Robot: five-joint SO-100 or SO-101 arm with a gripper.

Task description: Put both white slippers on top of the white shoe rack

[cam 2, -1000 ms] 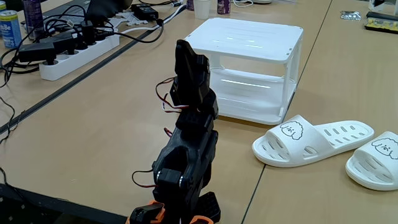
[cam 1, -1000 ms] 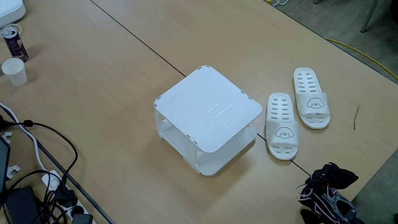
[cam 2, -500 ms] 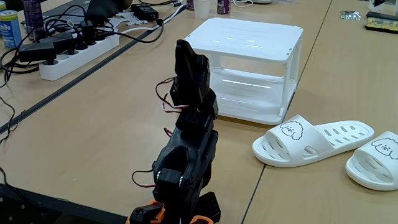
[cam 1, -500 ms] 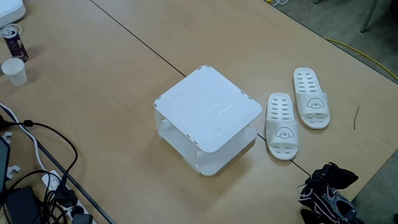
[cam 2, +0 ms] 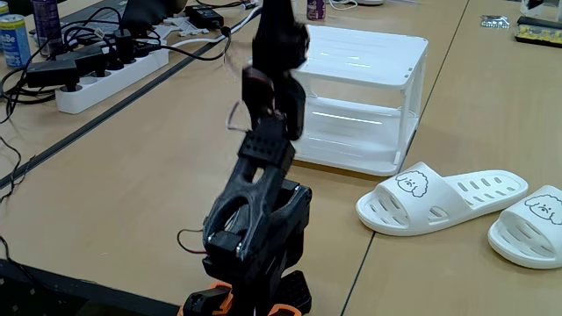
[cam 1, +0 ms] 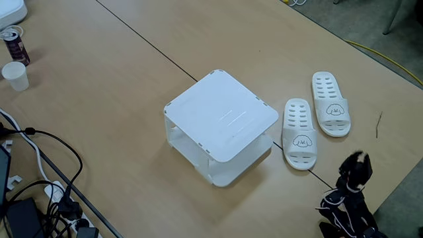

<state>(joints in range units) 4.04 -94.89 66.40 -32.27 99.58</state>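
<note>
1. Wooden tabletop [cam 1: 119, 79], a dark seam across it; clutter sits at the margins: a cup [cam 1: 14, 75] and a can [cam 1: 13, 43] top left in the high fixed view, cables [cam 1: 39, 172] lower left, a power strip [cam 2: 105, 75] in the low fixed view.

2. Change noted: half a second ago your arm [cam 2: 259, 219] sat folded low. It has now unfolded and risen; in the low view the upper link is blurred with motion and its top passes out of frame. In the high view the arm reads taller and narrower at the lower right corner.

3. Meaning for the task, in my judgement: you are just leaving rest. No slipper has been approached and both placements remain to do.

4. Task items: the rack [cam 1: 221, 125] stands mid-table with its top bare. The near slipper [cam 1: 299, 134] lies on the table just beside the rack; the far slipper [cam 1: 331, 104] lies just beyond it, close but apart. Neither has moved.

5. Claw: I cannot tell whether it is open or closed. It is blurred dark in the high view and hidden in the low one. Nothing appears to be carried.

6. View differences: the high view gives you the rack top and the slippers' layout. The low view gives you the rack's two tiers [cam 2: 351, 118], the arm's joints, and the slippers' strap height.
</note>
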